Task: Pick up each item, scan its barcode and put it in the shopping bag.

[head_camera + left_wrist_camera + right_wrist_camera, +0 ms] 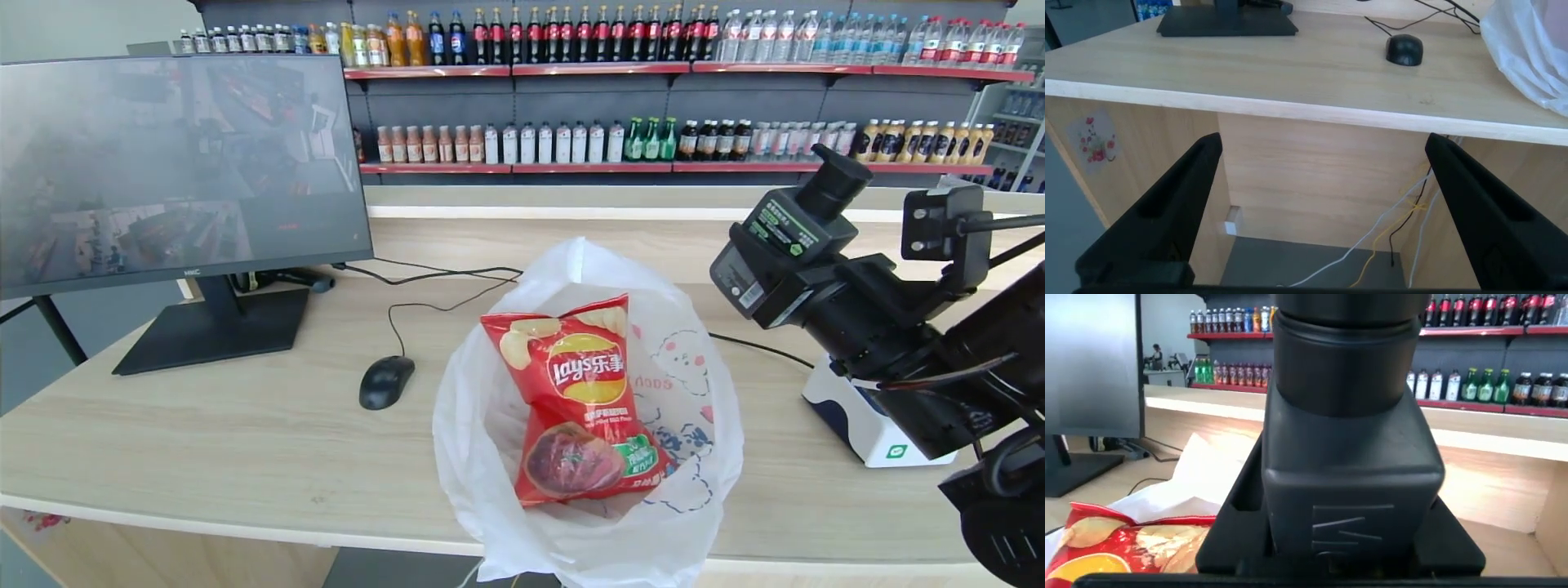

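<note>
The red chip bag (580, 400) stands inside the white shopping bag (465, 441) on the counter (245, 433), with the right gripper (1347, 539) clamped on a black bottle (780, 237) and the left gripper (1319, 163) spread wide below the counter edge.

Black bottle (1349, 392) stands centre frame, close to the lens. Right gripper (1343, 506) clamps it, jaws against both sides. Beyond it, a red chip bag (1127, 543) lies in a white shopping bag (1200, 465) on the pale worktop (1490, 486). Monitor (1090, 367) stands beside. Bottle shelves (1486, 333) line the far wall.
</note>
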{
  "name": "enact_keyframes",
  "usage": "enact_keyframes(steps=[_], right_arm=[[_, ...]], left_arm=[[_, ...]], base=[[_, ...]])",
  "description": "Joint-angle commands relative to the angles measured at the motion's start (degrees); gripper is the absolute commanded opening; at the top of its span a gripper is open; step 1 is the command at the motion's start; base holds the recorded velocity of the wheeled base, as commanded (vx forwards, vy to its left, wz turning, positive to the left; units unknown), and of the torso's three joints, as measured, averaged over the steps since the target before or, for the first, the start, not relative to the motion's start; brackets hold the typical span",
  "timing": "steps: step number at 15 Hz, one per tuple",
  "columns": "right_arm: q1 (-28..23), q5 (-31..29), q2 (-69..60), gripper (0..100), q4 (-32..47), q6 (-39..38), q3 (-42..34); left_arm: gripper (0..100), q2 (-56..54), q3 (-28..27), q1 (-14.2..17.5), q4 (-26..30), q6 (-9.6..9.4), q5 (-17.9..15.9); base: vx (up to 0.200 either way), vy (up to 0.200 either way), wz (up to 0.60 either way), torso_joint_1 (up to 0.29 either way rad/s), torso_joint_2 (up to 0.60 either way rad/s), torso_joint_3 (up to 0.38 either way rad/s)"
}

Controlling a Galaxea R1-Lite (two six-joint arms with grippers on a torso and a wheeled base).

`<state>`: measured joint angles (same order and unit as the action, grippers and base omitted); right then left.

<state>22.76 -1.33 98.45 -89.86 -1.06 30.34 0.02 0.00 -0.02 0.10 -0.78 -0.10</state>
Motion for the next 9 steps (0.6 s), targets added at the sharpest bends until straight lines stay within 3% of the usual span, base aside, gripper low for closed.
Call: enact_keyframes(steps=[1,6,9], right_arm=[[1.8,0.4,-0.7,0,-0.1,-5.0,1.3],[11.9,2.6,-3.4,0,-0.1,-28.2,2.2],[13.4,4.4,-2.5,0,-0.1,-35.6,1.7]], left_arm=[[100,0.0,0.0,0.0,0.0,-0.01,0.0],[100,0.0,0.0,0.0,0.0,-0.10,0.0],[100,0.0,0.0,0.0,0.0,-0.10,0.0]], base=[[0.000,0.000,0.00,0.000,0.00,0.000],[0.000,0.000,0.00,0.000,0.00,0.000],[0.000,0.000,0.00,0.000,0.00,0.000]])
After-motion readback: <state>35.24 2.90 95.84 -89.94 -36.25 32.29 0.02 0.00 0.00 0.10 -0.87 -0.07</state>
